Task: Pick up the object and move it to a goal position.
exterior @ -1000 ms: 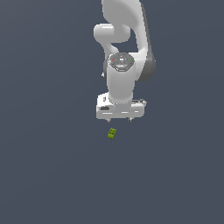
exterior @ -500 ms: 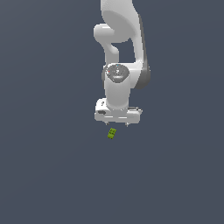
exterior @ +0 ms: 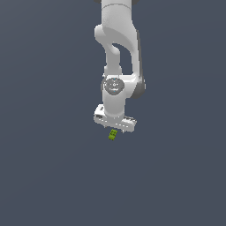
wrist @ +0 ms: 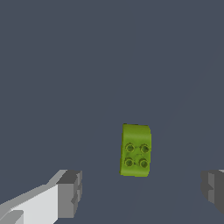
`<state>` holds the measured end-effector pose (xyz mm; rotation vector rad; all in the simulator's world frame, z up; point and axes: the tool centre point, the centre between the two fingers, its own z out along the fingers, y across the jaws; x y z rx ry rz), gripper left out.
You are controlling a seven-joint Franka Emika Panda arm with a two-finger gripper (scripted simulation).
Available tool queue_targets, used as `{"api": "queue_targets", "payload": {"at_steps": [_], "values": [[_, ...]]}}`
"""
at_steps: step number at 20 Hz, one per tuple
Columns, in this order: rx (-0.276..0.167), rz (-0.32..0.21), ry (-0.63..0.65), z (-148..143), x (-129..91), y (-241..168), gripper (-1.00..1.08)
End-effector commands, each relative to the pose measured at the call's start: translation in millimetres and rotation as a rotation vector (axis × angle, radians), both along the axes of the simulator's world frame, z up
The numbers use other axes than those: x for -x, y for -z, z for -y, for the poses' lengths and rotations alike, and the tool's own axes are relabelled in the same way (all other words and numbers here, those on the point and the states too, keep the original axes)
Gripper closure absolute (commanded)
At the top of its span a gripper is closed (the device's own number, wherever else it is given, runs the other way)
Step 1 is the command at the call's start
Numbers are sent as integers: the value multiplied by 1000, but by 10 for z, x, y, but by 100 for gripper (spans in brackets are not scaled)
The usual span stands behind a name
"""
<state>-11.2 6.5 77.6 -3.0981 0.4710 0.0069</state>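
Observation:
The object is a tiny lime-green block (exterior: pixel 112 134) with several small studs on top, lying on the dark grey floor. In the wrist view the block (wrist: pixel 136 150) lies between and a little beyond the two grey fingertips (wrist: pixel 70 192). My white gripper (exterior: pixel 113 127) hangs just above the block in the exterior view, without covering it. The jaws stand wide apart, one on each side of the block, with nothing held. The gripper (wrist: pixel 140 192) is open and does not touch the block.
The white arm (exterior: pixel 117 53) rises straight up behind the gripper. The flat dark grey floor (exterior: pixel 48 176) surrounds the block on every side.
The gripper has come down toward the block and now sits right above it. The block has not moved.

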Motion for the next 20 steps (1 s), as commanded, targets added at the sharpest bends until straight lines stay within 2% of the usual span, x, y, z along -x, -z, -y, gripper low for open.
{"api": "queue_targets", "payload": {"at_steps": [1,12,20], "values": [[4,2,33,31,17,78,-92],[8,2,58,58,37,196,-92],[8,3,62,60,49,553,-92]]}}
